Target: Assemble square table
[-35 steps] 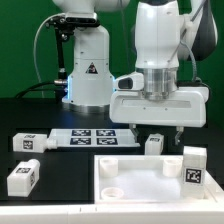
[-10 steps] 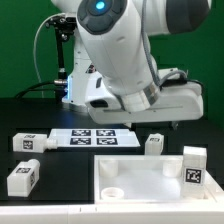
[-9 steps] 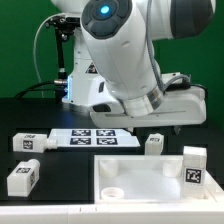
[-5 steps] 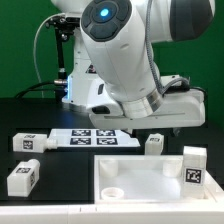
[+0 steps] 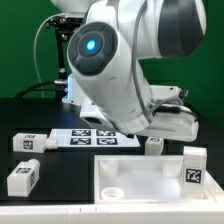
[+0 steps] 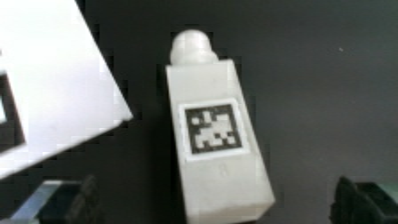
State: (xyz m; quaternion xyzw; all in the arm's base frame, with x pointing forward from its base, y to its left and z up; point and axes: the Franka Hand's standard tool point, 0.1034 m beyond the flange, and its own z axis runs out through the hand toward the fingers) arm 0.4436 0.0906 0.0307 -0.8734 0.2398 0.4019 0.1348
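I've swung the arm (image 5: 112,75) round, so my claw (image 6: 214,203) now hangs spread wide over a tagged leg (image 6: 215,125). Nothing held; a grasp looks next.

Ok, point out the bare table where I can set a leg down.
Widest bare patch: the black table between the marker board, the near leg at the exterior view's left and the square top. Another strip lies behind the marker board, toward that left. Crowded: the exterior view's right, where the arm hangs over a leg beside the top.
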